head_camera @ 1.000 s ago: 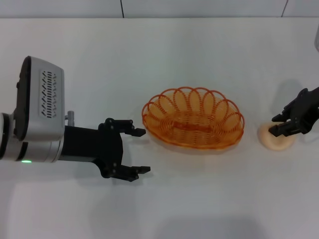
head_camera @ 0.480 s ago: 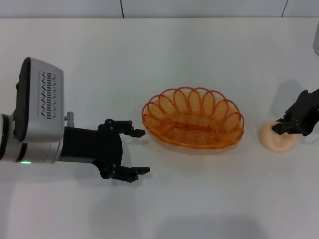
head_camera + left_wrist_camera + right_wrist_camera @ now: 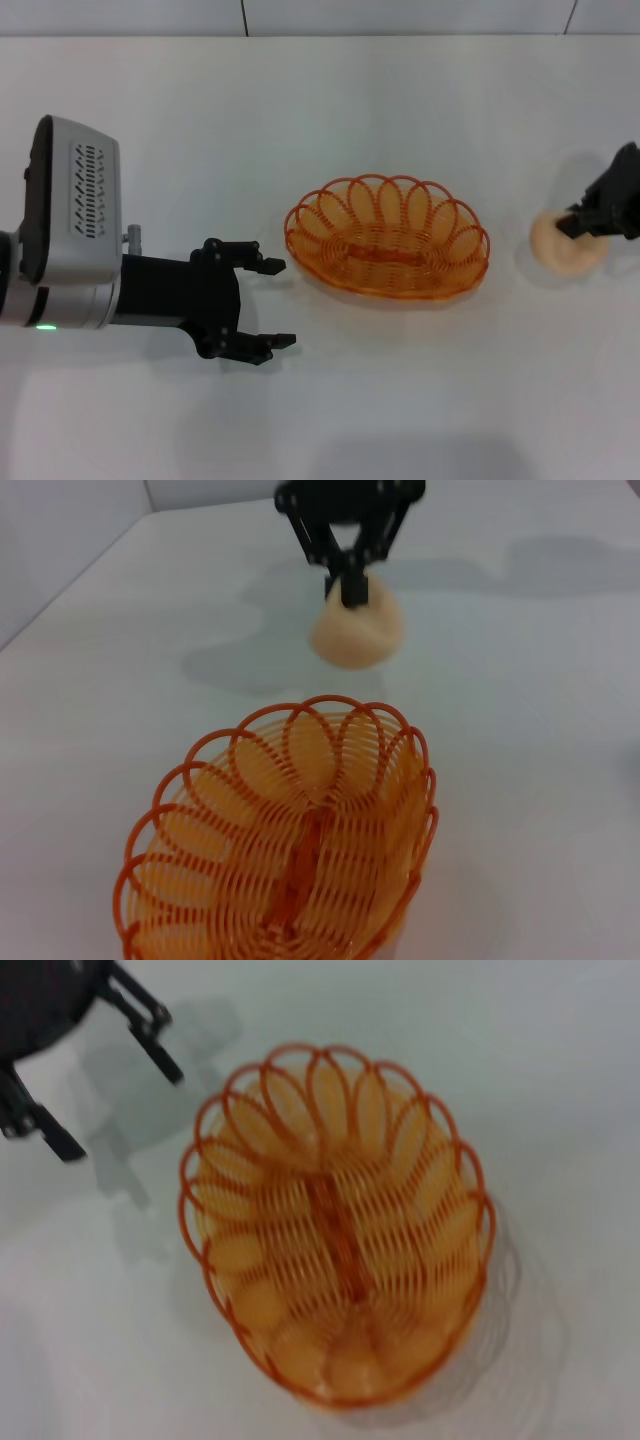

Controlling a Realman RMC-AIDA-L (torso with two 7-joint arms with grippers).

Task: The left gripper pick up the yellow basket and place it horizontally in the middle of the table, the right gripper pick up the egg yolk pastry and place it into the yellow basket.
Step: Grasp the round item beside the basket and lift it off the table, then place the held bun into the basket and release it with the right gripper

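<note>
Seeing the yellow basket (image 3: 388, 238) placed mid-table, we count that done; our right gripper (image 3: 350, 585) clamps the egg yolk pastry (image 3: 567, 243), undelivered; left gripper (image 3: 268, 303) spread.

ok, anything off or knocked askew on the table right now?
Nothing stands out. The basket sits flat and empty mid-table, the left gripper open beside it, and the right gripper holds the intact pastry.

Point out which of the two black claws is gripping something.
The right claw, at the table's right edge, pinches the egg yolk pastry. The left claw, beside the yellow basket, is open and empty.
</note>
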